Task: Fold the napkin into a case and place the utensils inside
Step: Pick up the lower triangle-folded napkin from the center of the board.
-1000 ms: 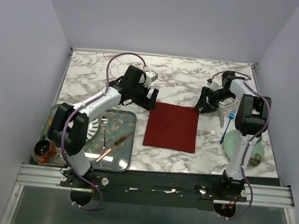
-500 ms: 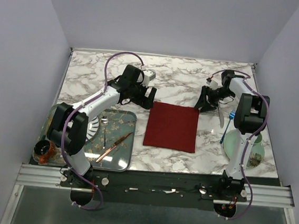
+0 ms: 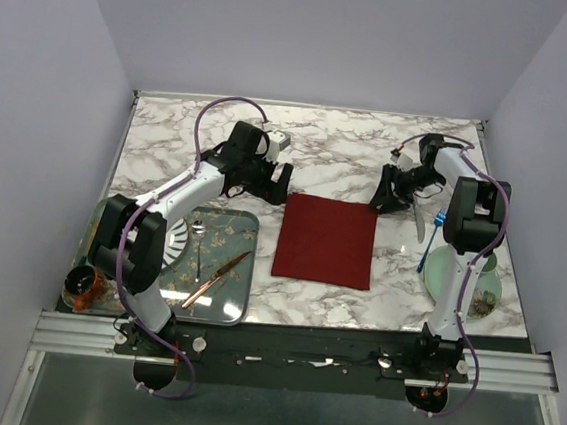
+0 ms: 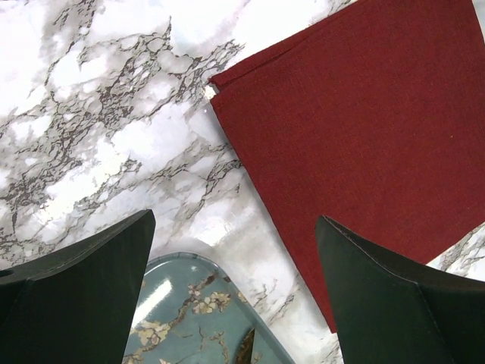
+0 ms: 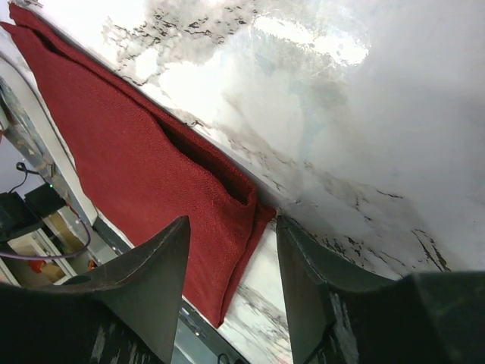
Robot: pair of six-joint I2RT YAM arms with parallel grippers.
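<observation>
The dark red napkin [image 3: 326,240] lies flat at mid-table, folded in layers, roughly square. My left gripper [image 3: 274,186] is open and empty, just left of its far left corner; in the left wrist view the gripper [image 4: 235,224] hangs over bare marble beside the cloth [image 4: 364,129]. My right gripper [image 3: 381,199] is open and empty at the far right corner; in the right wrist view it [image 5: 232,220] straddles the layered corner of the cloth [image 5: 136,174]. The blue-handled fork [image 3: 432,239] and a pale silvery utensil [image 3: 418,222] lie right of the napkin.
A teal flowered tray [image 3: 230,303] at the left holds a copper knife [image 3: 215,279] and a small spoon [image 3: 198,240]; its rim shows in the left wrist view [image 4: 189,318]. A pale green plate [image 3: 455,279] sits at the right. A dark bowl [image 3: 84,286] sits at the near left.
My left gripper has drawn back a little to the left, away from the napkin's far left corner. The right gripper and the napkin have hardly moved.
</observation>
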